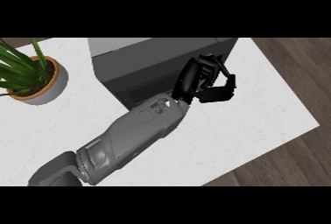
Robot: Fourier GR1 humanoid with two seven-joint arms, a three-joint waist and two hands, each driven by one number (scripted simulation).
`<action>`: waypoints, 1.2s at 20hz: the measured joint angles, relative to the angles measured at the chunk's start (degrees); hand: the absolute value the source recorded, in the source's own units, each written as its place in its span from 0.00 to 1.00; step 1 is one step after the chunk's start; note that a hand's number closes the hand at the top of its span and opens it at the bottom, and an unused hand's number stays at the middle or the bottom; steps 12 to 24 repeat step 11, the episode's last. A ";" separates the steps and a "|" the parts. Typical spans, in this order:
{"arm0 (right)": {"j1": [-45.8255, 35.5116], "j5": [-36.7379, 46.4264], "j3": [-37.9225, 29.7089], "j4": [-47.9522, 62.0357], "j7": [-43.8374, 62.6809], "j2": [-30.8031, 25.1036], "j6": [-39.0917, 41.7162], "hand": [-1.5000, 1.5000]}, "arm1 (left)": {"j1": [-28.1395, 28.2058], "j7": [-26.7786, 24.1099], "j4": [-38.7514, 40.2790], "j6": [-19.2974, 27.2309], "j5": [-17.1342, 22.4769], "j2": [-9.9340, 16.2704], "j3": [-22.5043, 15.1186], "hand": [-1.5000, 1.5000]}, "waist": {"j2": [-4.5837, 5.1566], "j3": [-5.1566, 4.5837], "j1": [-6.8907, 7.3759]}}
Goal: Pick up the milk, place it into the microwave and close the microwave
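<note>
Head view of the counter [258, 122], a white marbled top with wooden floor [291, 57] beyond its right edge. We see a single grey forearm [129, 135] entering from the lower left and running diagonally up and to the right; we read it as the left arm. Its black left hand [205, 82] lies at the front right corner of the microwave [161, 57], a dark grey box standing at the far middle of the counter. The fingers [226, 83] are bent inward towards the palm, and we see nothing between them and the thumb. We cannot tell whether the hand touches the microwave or hangs just in front of it. The microwave's darker front face [139, 89] is turned towards the viewer, partly hidden behind the wrist; no opening into it shows. The milk appears nowhere in this view, so we cannot tell where it sits. At the left edge, well apart from the microwave, a green plant [16, 61] stands in a round pot [55, 85] with an orange rim
</note>
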 measured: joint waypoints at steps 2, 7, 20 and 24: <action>0.41 -0.40 -0.69 -0.28 0.14 -0.10 -0.24 0.00 | -0.53 -0.24 0.23 -1.17 0.23 -0.05 -0.59 0.00 | 0.00 0.00 0.58; 1.57 -1.16 -2.05 -1.32 0.73 -0.39 -0.85 0.00 | -0.29 -1.16 -0.26 -3.34 1.40 0.03 -1.60 0.00 | -0.06 -0.09 2.22; 2.71 -1.78 -2.87 -2.39 1.13 -0.43 -1.09 0.00 | -0.25 -1.58 -0.27 -4.59 2.31 0.01 -2.31 0.00 | -0.20 -0.08 3.11; 2.71 -1.78 -2.87 -2.39 1.13 -0.43 -1.09 0.00 | -0.25 -1.58 -0.27 -4.59 2.31 0.01 -2.31 0.00 | -0.20 -0.08 3.11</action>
